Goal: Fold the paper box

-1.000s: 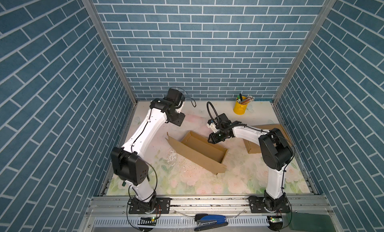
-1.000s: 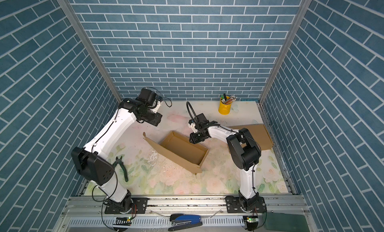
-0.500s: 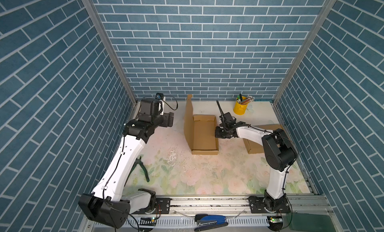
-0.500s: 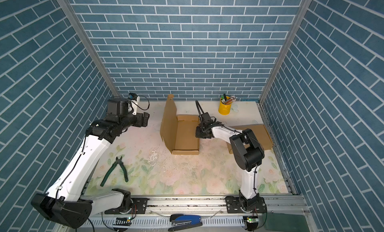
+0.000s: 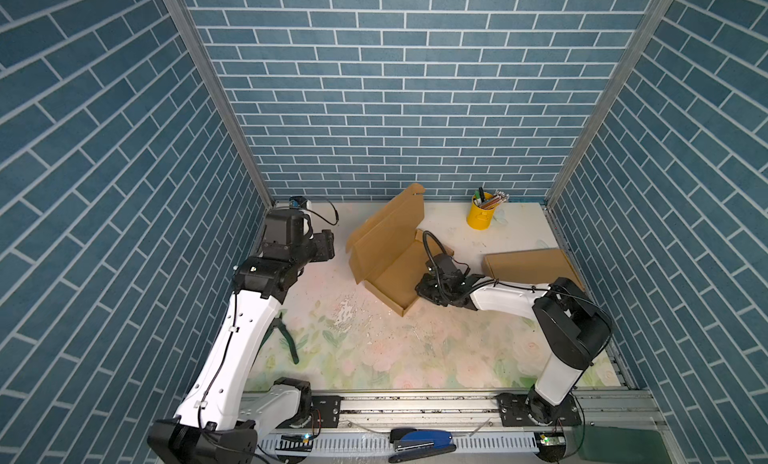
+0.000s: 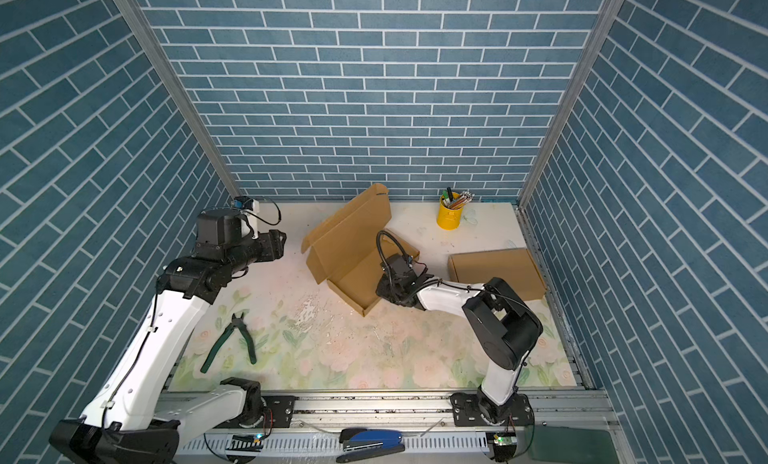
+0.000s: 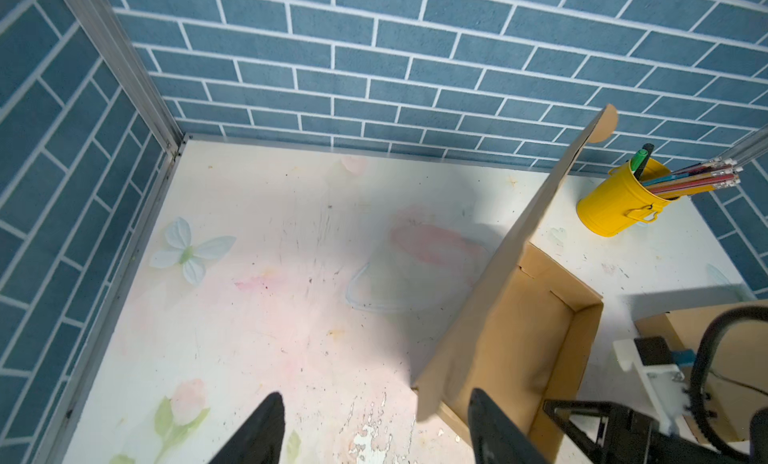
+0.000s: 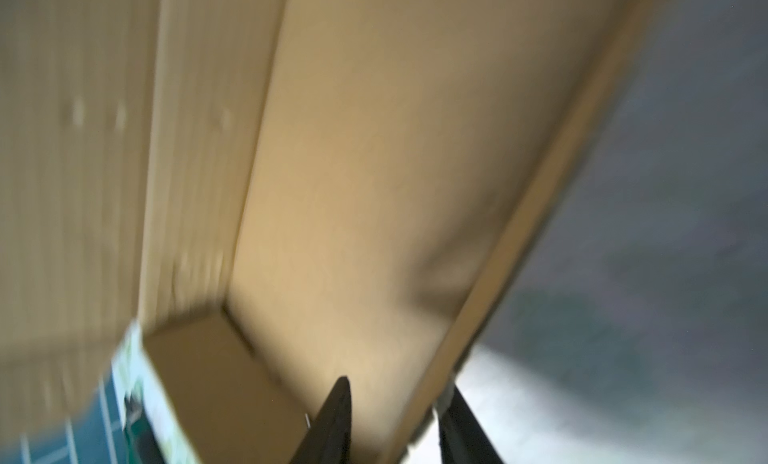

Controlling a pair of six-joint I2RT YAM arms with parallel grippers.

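The paper box is an open brown cardboard tray lying at an angle mid-table, its lid standing up on the left side. My right gripper is at the tray's right wall. In the right wrist view the gripper straddles that wall, one finger inside, one outside, with a gap showing. My left gripper hangs open at the back left, clear of the lid. In the left wrist view the gripper holds nothing.
A closed cardboard box lies at the right edge behind the right arm. A yellow pencil cup stands at the back. Green pliers lie front left. A blue stapler sits on the front rail.
The box has swung from square-on to a diagonal, with the right gripper following its wall. The left arm pulled back to the left a second ago and is still moving.
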